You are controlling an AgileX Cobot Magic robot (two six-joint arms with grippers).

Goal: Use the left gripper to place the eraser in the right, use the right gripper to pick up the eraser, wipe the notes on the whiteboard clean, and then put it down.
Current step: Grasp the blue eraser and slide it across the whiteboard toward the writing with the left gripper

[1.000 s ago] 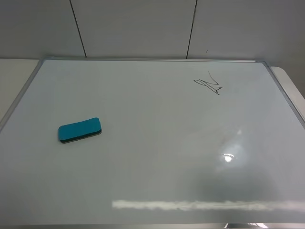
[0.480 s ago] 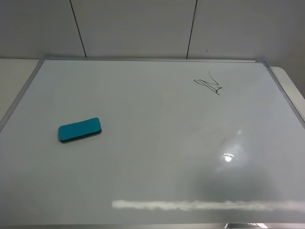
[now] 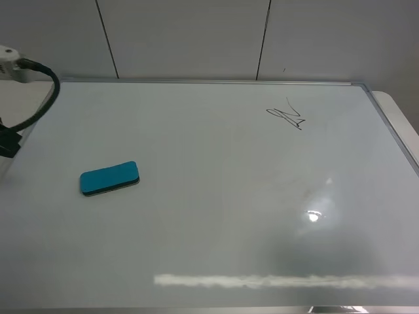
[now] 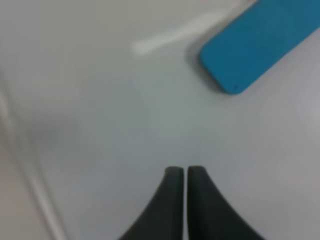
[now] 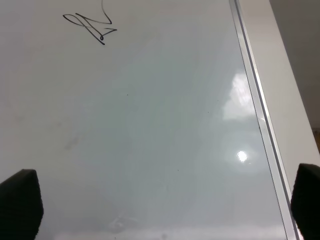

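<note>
Left tool: fingers together, only a hairline slit between the tips, nothing in them. It hangs over bare whiteboard near the board's left frame. The eraser lies ahead of the tips and off to one side, apart from them, flat on its felt with the teal face up. In the high view only the arm's looping cable, white bracket and a dark part of the gripper show, at the left edge, so I judge the reach for the eraser barely begun. The tips must part before any grasp; closed, they could only push the block.

Right tool: fingers spread wide and empty, over the board's right half. I read this as a ready pose for taking the eraser once it is brought across. The notes sit in the far right part of the board, unwiped, well apart from the eraser.

Room: the board between eraser and notes is bare, so a carry across meets nothing. The eraser sits well inside the left frame, with open board along both long edges for the fingers. The notes lie near the far rail and fairly close to the right frame. Wiping strokes there should stop short of the frame lip and the table beyond.
</note>
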